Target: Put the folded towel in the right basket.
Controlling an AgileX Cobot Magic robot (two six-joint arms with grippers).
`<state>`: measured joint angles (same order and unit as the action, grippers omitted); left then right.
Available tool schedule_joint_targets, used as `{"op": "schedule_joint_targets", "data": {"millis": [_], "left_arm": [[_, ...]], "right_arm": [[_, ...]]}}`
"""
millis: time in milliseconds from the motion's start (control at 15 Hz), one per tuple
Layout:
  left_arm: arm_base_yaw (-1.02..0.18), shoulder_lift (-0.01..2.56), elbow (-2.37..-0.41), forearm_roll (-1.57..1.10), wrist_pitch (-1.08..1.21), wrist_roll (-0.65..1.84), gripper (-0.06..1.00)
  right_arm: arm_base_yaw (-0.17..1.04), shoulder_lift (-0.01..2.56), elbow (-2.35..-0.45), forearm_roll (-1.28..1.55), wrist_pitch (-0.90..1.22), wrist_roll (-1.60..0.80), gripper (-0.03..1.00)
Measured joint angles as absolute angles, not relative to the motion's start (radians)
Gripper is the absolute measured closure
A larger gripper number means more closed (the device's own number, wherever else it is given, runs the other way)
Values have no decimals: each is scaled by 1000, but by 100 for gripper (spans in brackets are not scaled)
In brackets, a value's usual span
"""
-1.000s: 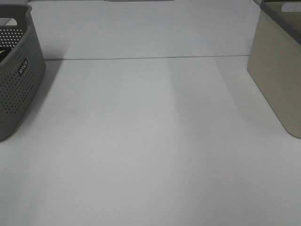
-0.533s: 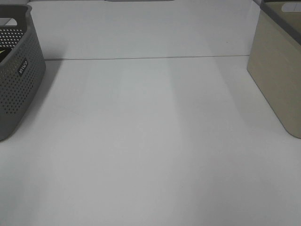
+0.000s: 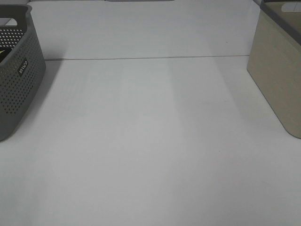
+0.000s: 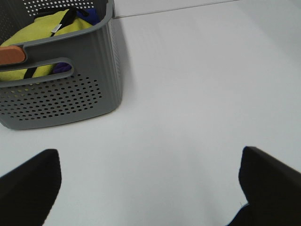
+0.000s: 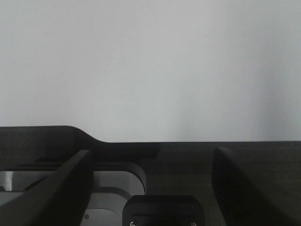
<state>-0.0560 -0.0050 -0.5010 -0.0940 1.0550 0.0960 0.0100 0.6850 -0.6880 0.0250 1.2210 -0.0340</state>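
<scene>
Nothing has moved over the last second in the high view: the white table (image 3: 150, 141) looks the same, with the grey perforated basket (image 3: 19, 70) at its left edge and the beige basket (image 3: 277, 70) at its right edge, well apart from each other. Neither arm shows in that view. From the left wrist, the left gripper (image 4: 150, 188) hangs above bare table with its 2 dark fingers (image 4: 28, 183) spread wide and nothing between them. Near it stands the grey basket (image 4: 61, 99), which holds a yellow cloth (image 4: 47, 28) with a bit of blue fabric (image 4: 89, 16) beside it and an orange piece (image 4: 11, 55) at the handle slot. From the right wrist, the right gripper (image 5: 150, 183) also has its 2 fingers (image 5: 66, 188) set far apart and empty, with a dark ledge and then a plain white surface beyond. A folded towel cannot be picked out for certain in any view; the inside of the beige basket on the right is cut off by the frame, so whether a towel lies there cannot be told.
</scene>
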Motion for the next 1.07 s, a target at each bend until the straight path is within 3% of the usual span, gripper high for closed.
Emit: {"op": "schedule_joint_targets", "data": {"millis": [333, 667, 1067], "left_arm": [[-56, -5, -501, -94, 1055, 96, -3], [-56, -5, -501, -94, 1055, 96, -3], [-56, -5, -501, -94, 1055, 96, -3]], "right_arm": [[10, 195, -546, 25, 1123, -55, 29], [10, 9, -510, 25, 1073, -64, 29], [10, -7, -510, 27, 1070, -72, 29]]}}
